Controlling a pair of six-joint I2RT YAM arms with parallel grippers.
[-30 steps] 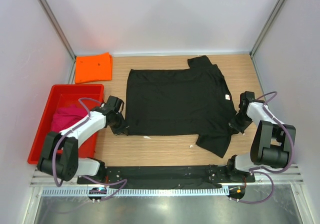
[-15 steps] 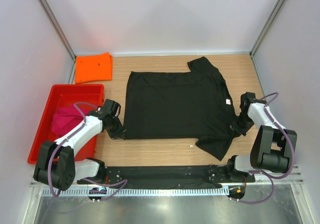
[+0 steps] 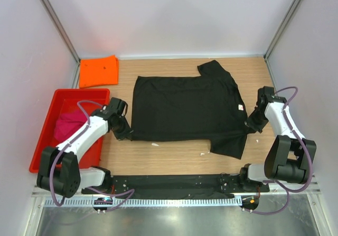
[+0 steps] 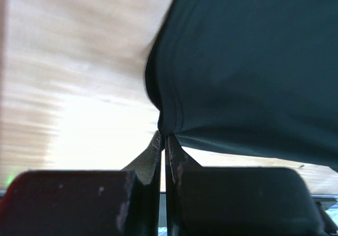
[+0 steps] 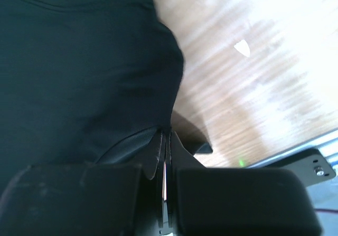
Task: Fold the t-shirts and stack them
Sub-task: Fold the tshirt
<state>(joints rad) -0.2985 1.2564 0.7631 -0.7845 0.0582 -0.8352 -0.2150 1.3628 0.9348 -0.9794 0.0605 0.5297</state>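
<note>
The black t-shirt [image 3: 187, 106] lies spread on the wooden table, with a small white tag near its right side. My left gripper [image 3: 127, 134] is shut on the shirt's near left corner; the left wrist view shows the cloth [image 4: 248, 62] pinched at the fingertips [image 4: 165, 138]. My right gripper [image 3: 250, 126] is shut on the shirt's right edge; the right wrist view shows the cloth [image 5: 79, 72] pinched. The orange t-shirt [image 3: 99, 71] lies folded at the back left. The magenta-pink t-shirt [image 3: 66, 125] is bunched in the red tray.
The red plastic tray [image 3: 79, 94] stands at the left edge of the table. Small white scraps [image 3: 154, 144] lie on the wood near the shirt's front hem. White walls enclose the table on three sides.
Both grippers have lifted, pulling the shirt's front hem back. The near right sleeve has drawn in toward the shirt's body.
</note>
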